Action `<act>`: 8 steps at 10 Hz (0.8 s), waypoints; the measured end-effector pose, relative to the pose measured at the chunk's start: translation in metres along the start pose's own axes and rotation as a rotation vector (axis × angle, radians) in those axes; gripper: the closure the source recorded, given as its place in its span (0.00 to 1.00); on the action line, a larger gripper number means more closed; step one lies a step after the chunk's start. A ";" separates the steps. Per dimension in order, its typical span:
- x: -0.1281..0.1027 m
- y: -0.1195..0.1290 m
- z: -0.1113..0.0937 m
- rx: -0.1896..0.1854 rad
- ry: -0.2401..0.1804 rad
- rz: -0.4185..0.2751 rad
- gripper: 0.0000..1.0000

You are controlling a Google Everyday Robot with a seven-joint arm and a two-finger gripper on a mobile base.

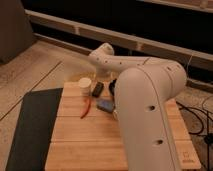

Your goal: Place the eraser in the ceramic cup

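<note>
The ceramic cup (pixel 85 85), small and cream, stands at the back left of the wooden table (pixel 80 142). The eraser (pixel 97 89), a small dark block, is just right of the cup and close to it. My white arm reaches from the foreground over the table and bends down at the back. My gripper (pixel 99 81) is at the arm's end, just above the eraser and right of the cup. It does not hold the eraser.
A flat blue block (pixel 105 105) lies in front of the eraser. A thin red object (pixel 86 108) lies in front of the cup. A dark bowl (pixel 113 86) is partly hidden behind my arm. A dark mat (pixel 32 127) lies left of the table.
</note>
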 end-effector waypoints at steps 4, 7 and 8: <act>-0.005 -0.003 0.029 0.015 0.022 0.045 0.35; -0.002 0.028 0.050 -0.013 0.048 -0.018 0.35; -0.001 0.035 0.057 -0.020 0.057 -0.035 0.35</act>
